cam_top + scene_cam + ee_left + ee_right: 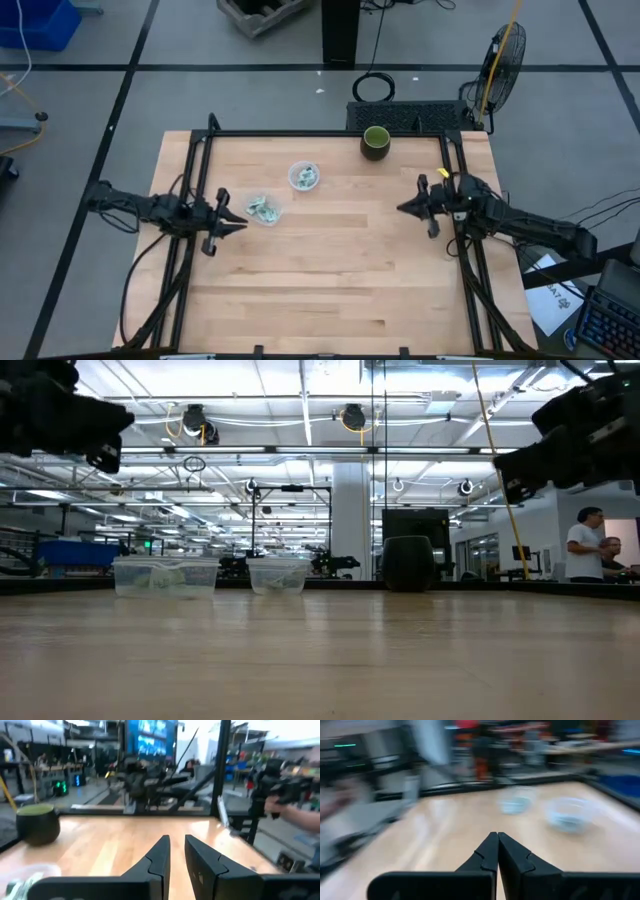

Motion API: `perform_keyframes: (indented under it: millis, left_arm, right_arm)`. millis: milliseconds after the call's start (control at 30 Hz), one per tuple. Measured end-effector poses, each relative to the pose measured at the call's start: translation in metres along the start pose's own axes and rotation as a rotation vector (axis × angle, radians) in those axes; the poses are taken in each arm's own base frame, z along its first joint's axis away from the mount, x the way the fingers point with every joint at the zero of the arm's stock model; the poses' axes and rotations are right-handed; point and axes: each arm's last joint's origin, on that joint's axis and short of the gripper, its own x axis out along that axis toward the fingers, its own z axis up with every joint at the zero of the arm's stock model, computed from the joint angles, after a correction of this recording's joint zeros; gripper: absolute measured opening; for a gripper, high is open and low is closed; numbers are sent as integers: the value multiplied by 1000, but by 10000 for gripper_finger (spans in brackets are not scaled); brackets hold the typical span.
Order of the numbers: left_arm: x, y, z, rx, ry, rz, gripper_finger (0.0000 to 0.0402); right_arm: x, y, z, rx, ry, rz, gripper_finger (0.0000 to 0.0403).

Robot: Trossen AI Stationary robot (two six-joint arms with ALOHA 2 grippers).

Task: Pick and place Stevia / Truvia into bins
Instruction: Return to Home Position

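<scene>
From above: left gripper (236, 224) hangs by the table's left edge and right gripper (404, 208) by its right edge, only the right one well clear of the bins. Sachets (260, 208) lie in the tub (278, 213) and the cup (292, 178); I can't count them.
Low view: both grippers are cut off at the top corners.
Left wrist: fingers a narrow gap apart, empty; tub clipped at the corner.
Right wrist: fingers pressed together, empty; bins just blurs.
</scene>
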Motion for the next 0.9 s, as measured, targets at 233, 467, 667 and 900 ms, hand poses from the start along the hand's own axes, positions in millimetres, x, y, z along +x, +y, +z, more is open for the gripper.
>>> perform_keyframes:
  millis: [233,467,667,900]
  left_arm:
    - [0,-4,8,-3,-75,-43,62]
    - [-1,-10,8,17,-77,-73,62]
    - [-5,-9,7,7,-71,83,63]
    - [-6,-9,0,-30,-6,124,63]
  right_arm:
    - [3,0,-1,-18,-6,-185,0]
    - [5,8,0,-91,-11,-176,0]
    - [0,10,1,-81,-33,-172,0]
    - [-2,13,0,-82,-38,-115,0]
